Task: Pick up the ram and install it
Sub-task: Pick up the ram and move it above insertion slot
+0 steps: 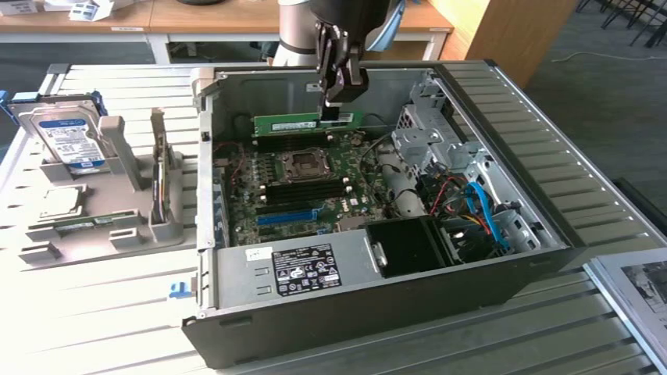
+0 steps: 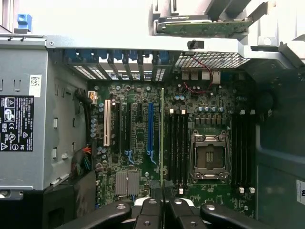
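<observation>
**Item:** ram [image 1: 290, 123], thin green stick.
**Holder:** the hand [image 1: 336, 116], pinching it near one end.
**Location:** in the air inside the open computer case [image 1: 542, 234] on the desk [image 1: 105, 312], over the motherboard [image 1: 302, 195], between the blue slot and the nearest memory slots. It is not seated.
**Alignment:** edge-on in the wrist view, the ram [image 2: 162, 133] runs parallel to the memory slots [image 2: 177, 143] and just beside them.
**Handling:** you likely need a small sideways correction. Keep it level, since the free end may dip. Match the notch, then press straight and evenly.
</observation>
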Action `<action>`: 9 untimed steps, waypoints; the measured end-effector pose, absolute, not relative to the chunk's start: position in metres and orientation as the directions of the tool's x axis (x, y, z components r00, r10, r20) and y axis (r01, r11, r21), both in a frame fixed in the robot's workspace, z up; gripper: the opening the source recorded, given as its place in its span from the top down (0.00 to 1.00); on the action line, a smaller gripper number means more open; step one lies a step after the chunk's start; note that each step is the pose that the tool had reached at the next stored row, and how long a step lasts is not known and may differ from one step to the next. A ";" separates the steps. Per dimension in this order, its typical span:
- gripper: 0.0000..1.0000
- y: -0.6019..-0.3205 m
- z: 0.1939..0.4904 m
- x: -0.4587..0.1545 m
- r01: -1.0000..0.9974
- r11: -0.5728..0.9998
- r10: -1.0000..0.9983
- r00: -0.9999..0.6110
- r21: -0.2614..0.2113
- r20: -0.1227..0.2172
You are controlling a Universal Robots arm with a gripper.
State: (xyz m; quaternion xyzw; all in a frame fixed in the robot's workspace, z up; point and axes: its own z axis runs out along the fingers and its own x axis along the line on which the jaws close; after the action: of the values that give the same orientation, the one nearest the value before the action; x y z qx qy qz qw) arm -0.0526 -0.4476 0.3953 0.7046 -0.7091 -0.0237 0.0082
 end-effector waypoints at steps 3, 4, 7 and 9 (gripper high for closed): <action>0.88 -0.446 0.395 -0.053 -0.999 0.006 -1.000 -0.007 0.045 -0.022; 0.88 -0.445 0.395 -0.053 -0.999 0.006 -1.000 -0.007 0.045 -0.022; 0.88 -0.443 0.395 -0.053 -0.999 0.006 -1.000 -0.007 0.045 -0.022; 0.88 -0.441 0.395 -0.053 -0.999 0.006 -1.000 -0.007 0.045 -0.022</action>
State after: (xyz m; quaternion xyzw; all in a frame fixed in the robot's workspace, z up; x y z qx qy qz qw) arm -0.0527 -0.4412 0.3952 0.7046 -0.7091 -0.0238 0.0082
